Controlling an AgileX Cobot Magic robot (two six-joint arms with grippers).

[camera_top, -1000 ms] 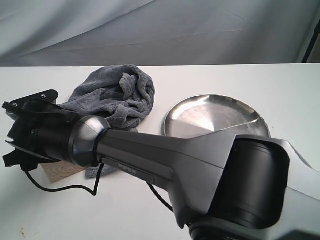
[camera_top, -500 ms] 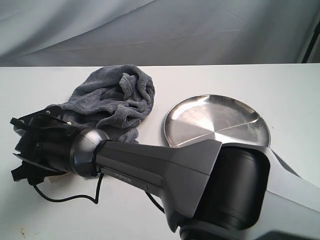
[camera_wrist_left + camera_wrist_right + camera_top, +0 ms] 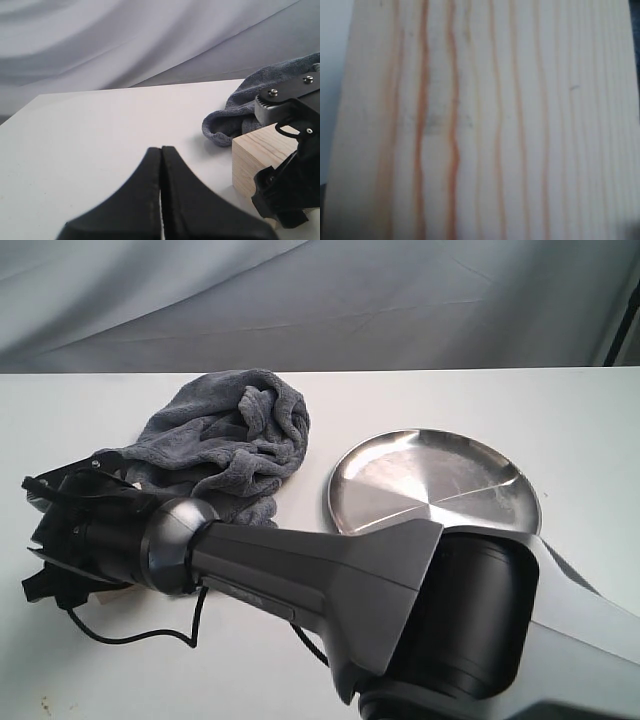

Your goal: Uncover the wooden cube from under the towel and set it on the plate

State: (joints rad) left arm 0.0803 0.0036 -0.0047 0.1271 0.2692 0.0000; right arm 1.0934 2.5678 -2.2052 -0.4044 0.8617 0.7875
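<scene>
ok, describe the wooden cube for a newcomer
White table: a crumpled dark grey plush towel lies beside a round silver metal plate. The pale wooden cube sits at the towel's edge, away from the plate; only it is square-cornered and grained.

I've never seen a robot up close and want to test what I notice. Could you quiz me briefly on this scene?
1. True or false: the wooden cube lies on the plate.
2. The towel is: A) covering the cube, B) bunched up beside the cube, C) on the plate.
3. Fill in: the left gripper has its fingers ____ (open or shut).

Key: 1 false, it sits on the table; 2 B; 3 shut.
</scene>
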